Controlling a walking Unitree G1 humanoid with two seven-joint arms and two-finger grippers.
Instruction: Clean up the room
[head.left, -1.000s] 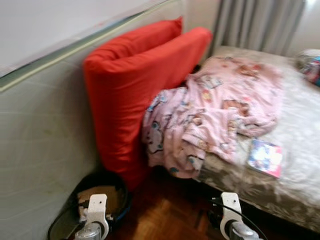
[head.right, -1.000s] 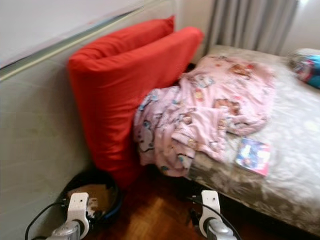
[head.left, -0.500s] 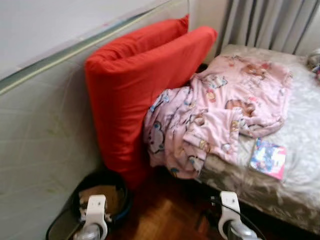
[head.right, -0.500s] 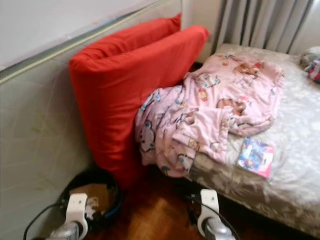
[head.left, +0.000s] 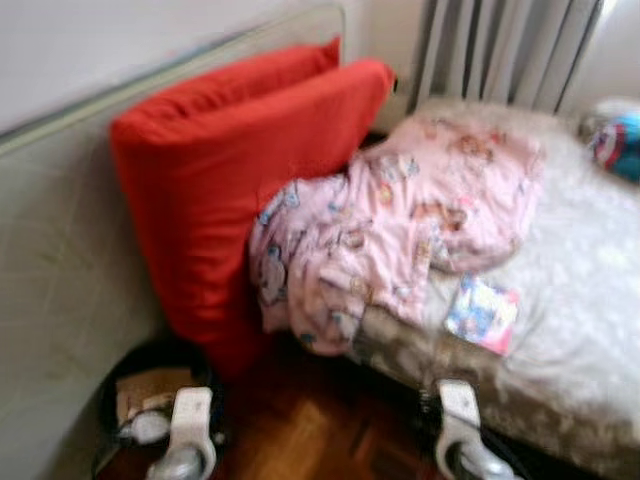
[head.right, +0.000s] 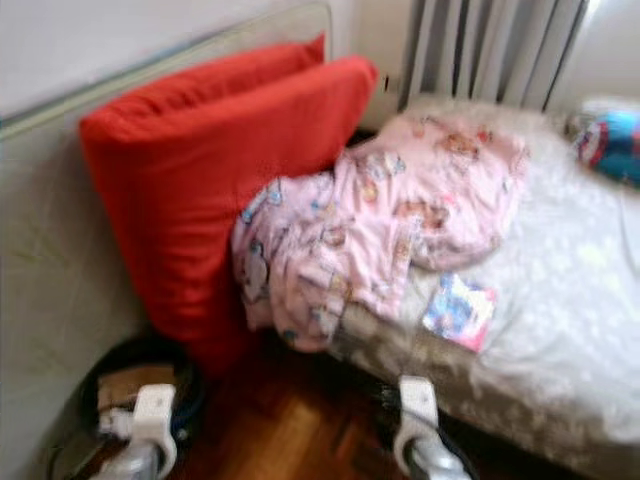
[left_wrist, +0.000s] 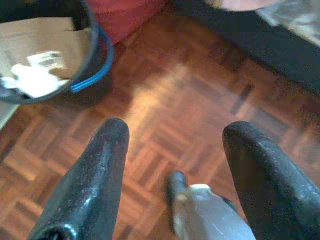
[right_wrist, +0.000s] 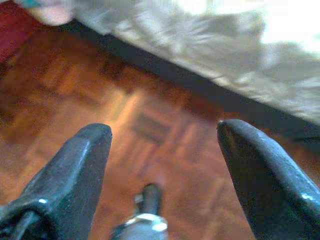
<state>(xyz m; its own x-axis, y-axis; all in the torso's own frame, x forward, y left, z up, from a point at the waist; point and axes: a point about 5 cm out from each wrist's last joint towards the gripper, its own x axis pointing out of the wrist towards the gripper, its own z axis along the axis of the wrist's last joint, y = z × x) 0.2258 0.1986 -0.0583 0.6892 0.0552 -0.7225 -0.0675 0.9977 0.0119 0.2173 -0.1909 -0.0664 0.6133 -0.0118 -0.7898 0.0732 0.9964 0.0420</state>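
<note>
A bed (head.left: 590, 330) with a pale patterned cover is seen ahead, a bit blurry. A pink printed blanket (head.left: 400, 230) is bunched up on its near corner and partly hangs over the edge toward the floor. Two big red cushions (head.left: 220, 190) are propped upright between the bed and the grey padded wall panel (head.left: 50, 270), and the blanket is pressed against them. A small colourful book or booklet (head.left: 483, 313) is lying flat on the cover just beside the blanket. A blue and red item (head.left: 618, 145) is spotted at the far side of the bed, too blurred to be identified. Grey curtains (head.left: 490, 50) are hung behind.

Down on the parquet floor (left_wrist: 165, 100), a dark bin with a blue rim (left_wrist: 90, 60) is parked at the foot of the cushions, with cardboard and white scraps inside.

The left gripper (left_wrist: 172, 150) is held low over the floor near the bin, jaws spread wide, nothing gripped. The right gripper (right_wrist: 165, 150) is held over the floor by the bed's edge, jaws likewise wide apart and empty.
</note>
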